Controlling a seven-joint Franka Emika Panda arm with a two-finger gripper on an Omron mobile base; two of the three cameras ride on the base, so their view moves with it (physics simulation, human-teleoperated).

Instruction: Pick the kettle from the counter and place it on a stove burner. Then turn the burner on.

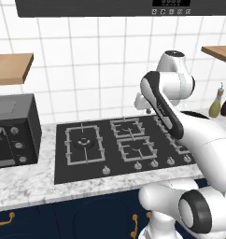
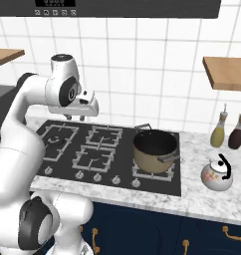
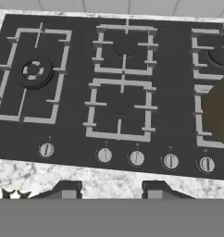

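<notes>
The small silvery-white kettle (image 2: 216, 176) with a black arched handle stands on the marbled counter (image 2: 202, 199), right of the cooktop. The large burner (image 1: 83, 142) (image 2: 57, 141) (image 3: 34, 71) lies at the cooktop's left end with nothing on its grate. My gripper (image 2: 75, 117) (image 3: 111, 190) hangs high above the middle of the cooktop, far left of the kettle. Its fingers stand apart with nothing between them. In the left base view the hand (image 1: 140, 101) is partly hidden behind my own arm.
A tan, dark-rimmed pot (image 2: 155, 149) (image 3: 220, 111) occupies the right front burner, between my gripper and the kettle. Several knobs (image 3: 104, 155) line the cooktop's front edge. Two bottles (image 2: 219, 130) stand by the wall at right. A dark oven (image 1: 12, 130) sits left of the cooktop.
</notes>
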